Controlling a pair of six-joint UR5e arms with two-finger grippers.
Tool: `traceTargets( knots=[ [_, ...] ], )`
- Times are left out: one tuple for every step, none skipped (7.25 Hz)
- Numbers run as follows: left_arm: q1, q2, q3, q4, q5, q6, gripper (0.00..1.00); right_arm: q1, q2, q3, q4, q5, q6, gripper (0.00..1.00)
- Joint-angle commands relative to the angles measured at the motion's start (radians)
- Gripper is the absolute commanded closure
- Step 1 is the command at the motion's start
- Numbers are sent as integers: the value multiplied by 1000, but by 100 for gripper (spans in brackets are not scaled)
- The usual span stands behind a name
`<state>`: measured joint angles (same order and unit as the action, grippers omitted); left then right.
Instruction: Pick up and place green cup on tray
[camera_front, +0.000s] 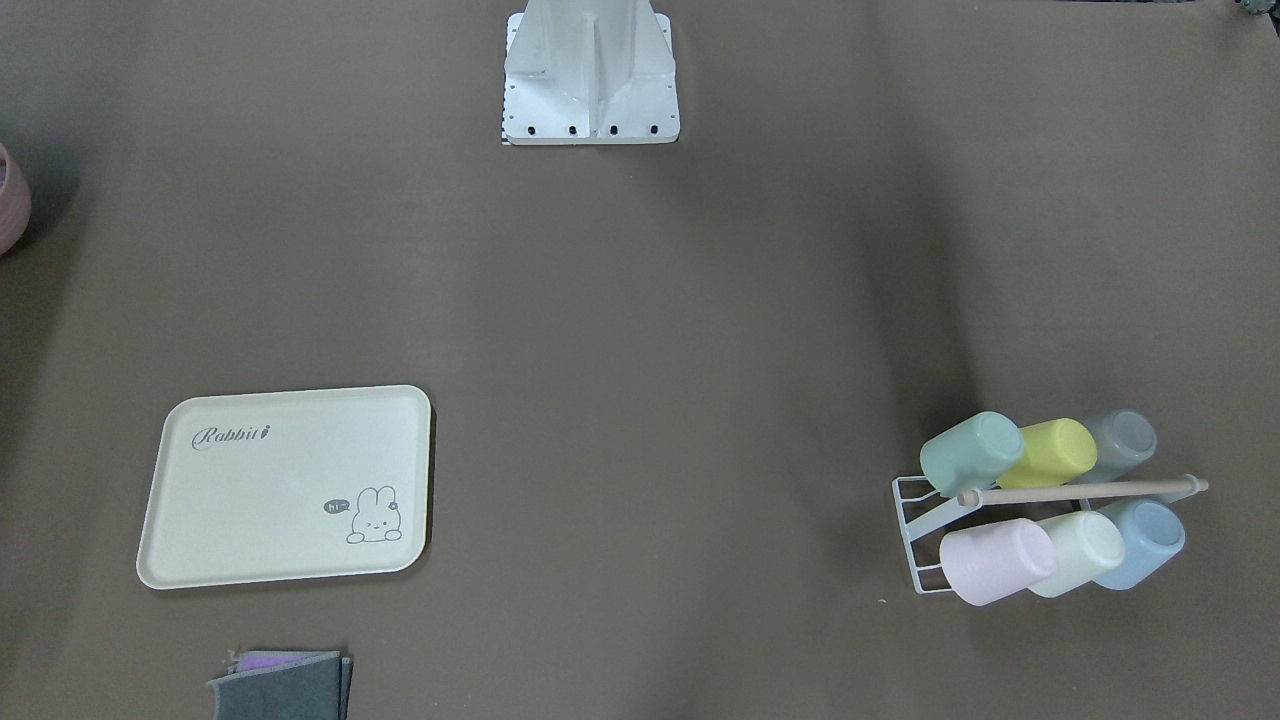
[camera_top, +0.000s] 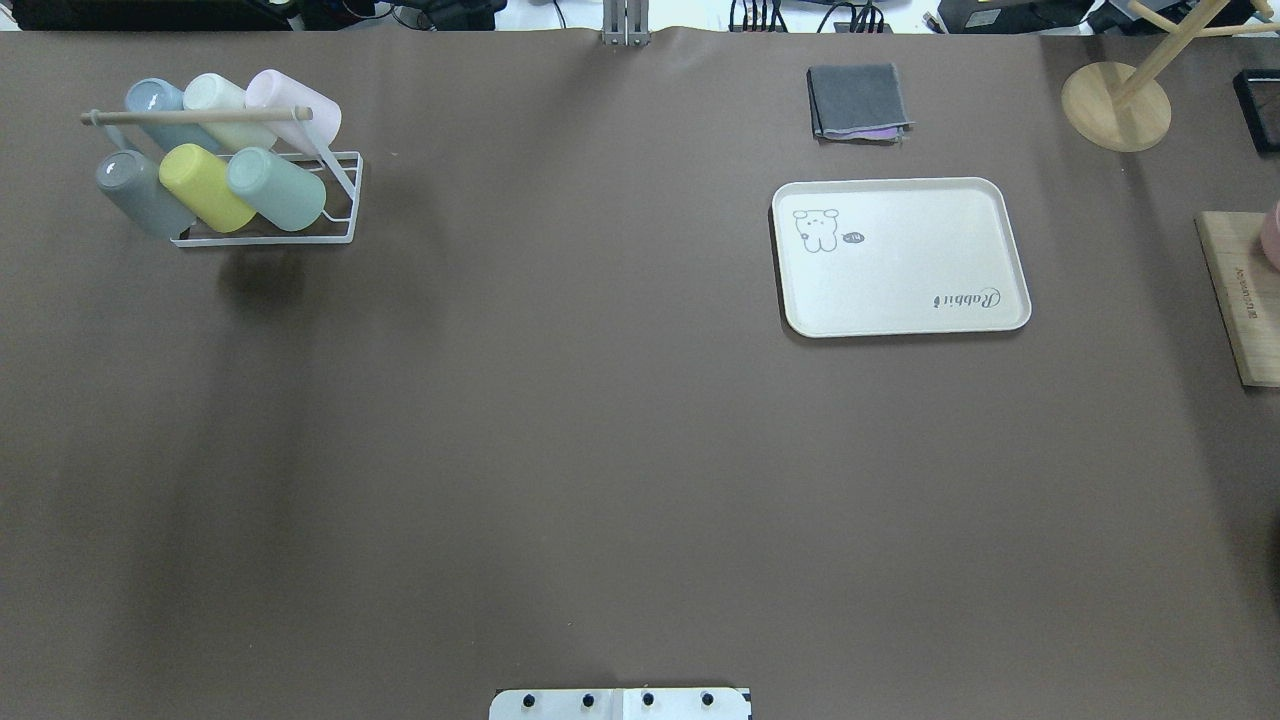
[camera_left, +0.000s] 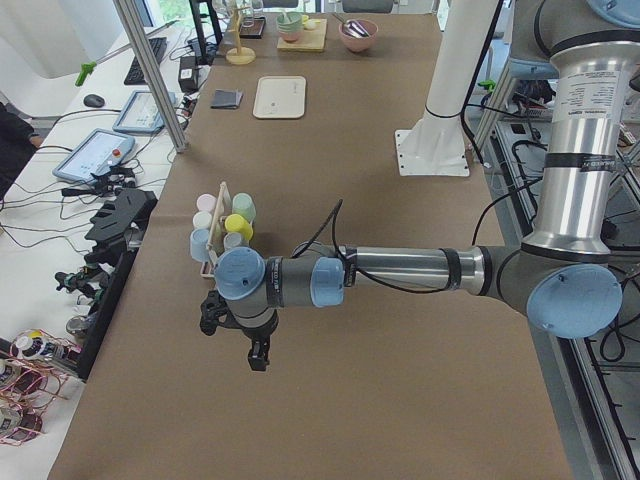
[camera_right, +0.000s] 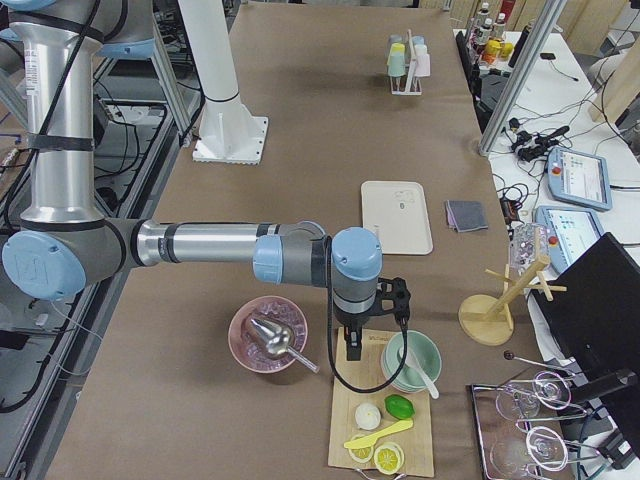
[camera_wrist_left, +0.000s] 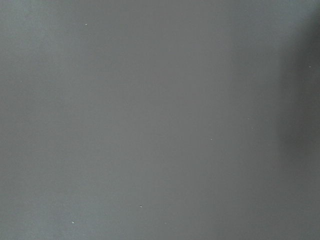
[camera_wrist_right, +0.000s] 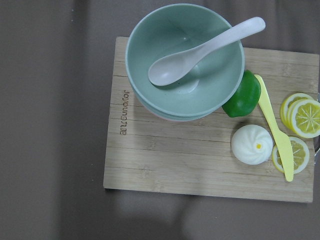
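The green cup looks like light, stiff, smooth plastic. I judge a modest squeeze across its tapered wall near the raised base would hold it, while too hard a squeeze could squirt it out. It leans tilted on the wire rack at the desk's far left, just beside the yellow cup, with its other flank free. My left pincer hangs over bare desk left of the rack, apart from the cup; I cannot tell whether it is open. My right pincer, equally unreadable, hovers at the cutting board, right of the tray.
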<state>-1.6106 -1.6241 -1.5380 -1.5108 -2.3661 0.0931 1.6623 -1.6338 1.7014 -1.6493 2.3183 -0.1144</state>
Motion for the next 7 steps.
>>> traceTargets(
  knots=[
    [1,0,2,3,-2,-4,2,1,-3,0,-4,13,42,0],
    [-2,1,-2,4,-1,-3,2,1,-1,-3,-3,12,42,0],
    [-2,1,1,4,-1,-3,2,1,0,-8,-1,10,42,0],
    [-2,1,5,6,-1,-3,2,1,0,-9,0,9,42,0],
    [0,1,10,6,-1,-3,2,1,0,-8,2,9,42,0],
    [0,1,19,4,-1,-3,2,1,-1,-9,2,7,41,0],
    [0,3,22,4,1,-1,2,1,-1,-8,2,9,41,0]
  ],
)
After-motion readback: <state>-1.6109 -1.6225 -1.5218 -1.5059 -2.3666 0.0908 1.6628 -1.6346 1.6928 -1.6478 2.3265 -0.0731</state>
